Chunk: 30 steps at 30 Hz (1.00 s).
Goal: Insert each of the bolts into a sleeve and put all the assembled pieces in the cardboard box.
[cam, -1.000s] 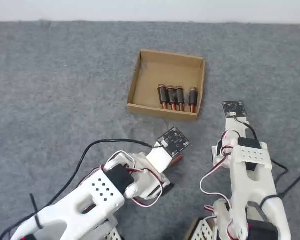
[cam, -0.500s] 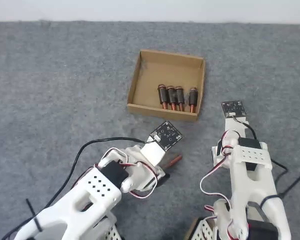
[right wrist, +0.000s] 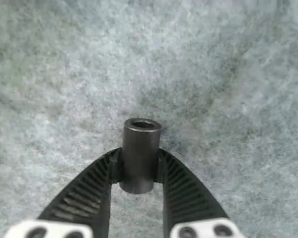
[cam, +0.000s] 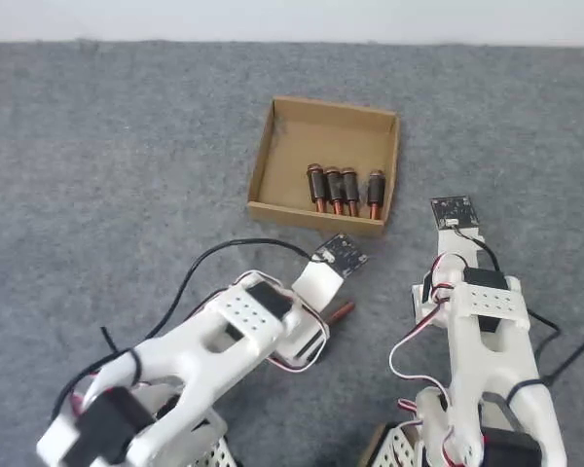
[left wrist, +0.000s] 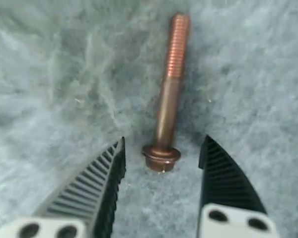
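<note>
L arm [cam: 234, 336] has swung round since 1 s ago, its wrist board [cam: 342, 253] shifted, and the bolt [cam: 339, 311] it covered now shows on the grey mat [cam: 127, 146] beside it; R arm [cam: 482, 321] same spot. Step in hand, I'd say: grabbing the last loose bolt to mate w/ sleeve. L gripper [left wrist: 164, 142] spread, jaws either side of bolt's flanged head, bolt flat on mat, threads pointing away, not gripped yet. R gripper [right wrist: 139, 154] pinching sleeve [right wrist: 141, 136], open bore end poking past the tips; can't tell if it touches mat. Next prob: L closes near head, lifts, lines shank up w/ bore, needs tight alignment. Beyond both arms the cardboard box [cam: 263, 170] holds 4 assembled pieces [cam: 343, 188], side by side by its near wall
</note>
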{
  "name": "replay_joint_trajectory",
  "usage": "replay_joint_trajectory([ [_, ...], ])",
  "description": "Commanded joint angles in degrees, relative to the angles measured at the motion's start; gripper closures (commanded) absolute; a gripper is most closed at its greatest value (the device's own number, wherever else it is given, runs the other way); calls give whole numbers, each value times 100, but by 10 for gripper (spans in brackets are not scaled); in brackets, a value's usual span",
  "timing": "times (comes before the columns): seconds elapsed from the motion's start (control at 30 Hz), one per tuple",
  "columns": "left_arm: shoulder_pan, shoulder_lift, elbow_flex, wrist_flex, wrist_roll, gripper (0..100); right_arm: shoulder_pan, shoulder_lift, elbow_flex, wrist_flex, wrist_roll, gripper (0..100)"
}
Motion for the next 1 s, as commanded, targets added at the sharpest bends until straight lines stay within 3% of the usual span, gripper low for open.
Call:
replay_joint_trajectory([
  [0.0,-44,378,-505,-35,88,803,13,-224,-26,-84,114,991],
  [0.2,-53,1204,-1182,185,62,982,13,-224,-26,-84,114,991],
  [0.3,-44,1486,-1481,484,-9,988,13,-224,-26,-84,114,991],
  [0.37,-53,1521,-1675,818,-554,988,13,-224,-26,-84,114,991],
  [0.5,-88,1459,-1965,1451,-3226,988,13,-224,-26,-92,114,991],
  [0.53,-88,1451,-1938,1582,-3525,988,13,-224,-26,-119,114,991],
  [0.77,-132,1187,-2062,1960,-5037,985,13,-215,-26,-198,97,991],
  [0.87,-378,1099,-2299,1987,-5152,973,13,-215,-26,-207,97,991],
  [0.97,-721,1099,-2484,2013,-5134,898,13,-215,-26,-207,79,991],
])
